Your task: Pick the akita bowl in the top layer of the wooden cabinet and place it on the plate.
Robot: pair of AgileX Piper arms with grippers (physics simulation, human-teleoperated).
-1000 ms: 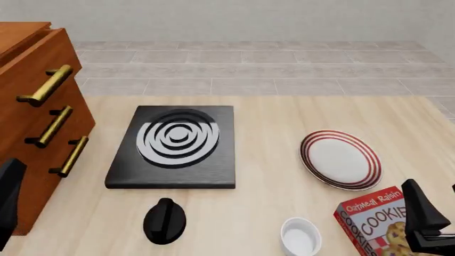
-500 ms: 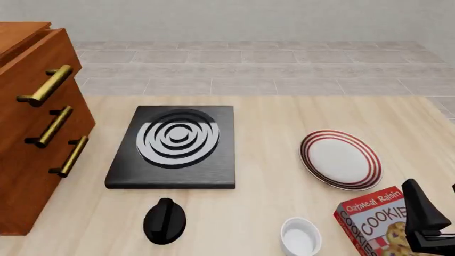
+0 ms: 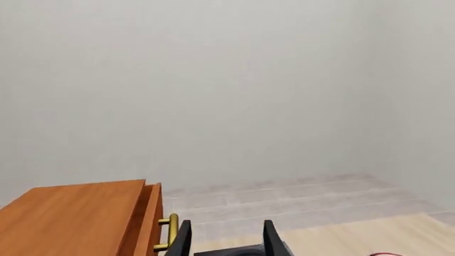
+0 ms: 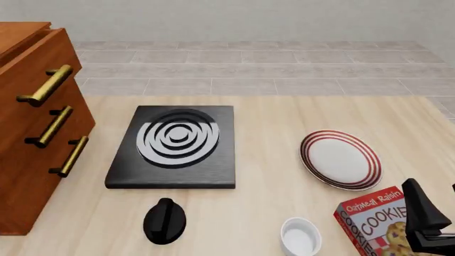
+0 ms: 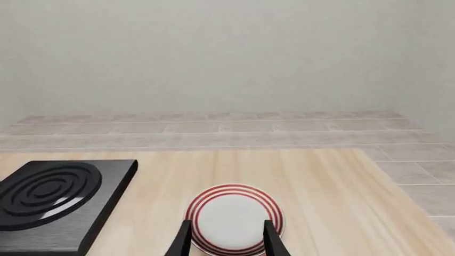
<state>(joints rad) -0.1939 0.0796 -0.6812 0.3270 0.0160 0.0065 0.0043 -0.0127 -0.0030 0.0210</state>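
Note:
The wooden cabinet stands at the table's left edge with three brass handles. Its top layer shows only its front, and the akita bowl is hidden. On the right half of the table lies the plate, white with red rings; it also appears between the right fingers as plate. Just in front of the plate, low at the table's near right corner, my right gripper is open and empty, as right gripper shows. Open and empty too, my left gripper is up high, looking over the cabinet top and top handle.
A black stove with a ringed burner sits mid-table. Nearer the front edge are a black knob-like object, a plain white cup-like bowl and a red cookie box beside the right gripper.
A second ago the left arm showed as a dark shape at the front view's lower left, before the cabinet; it has since left that view. The right arm and table objects have not moved.

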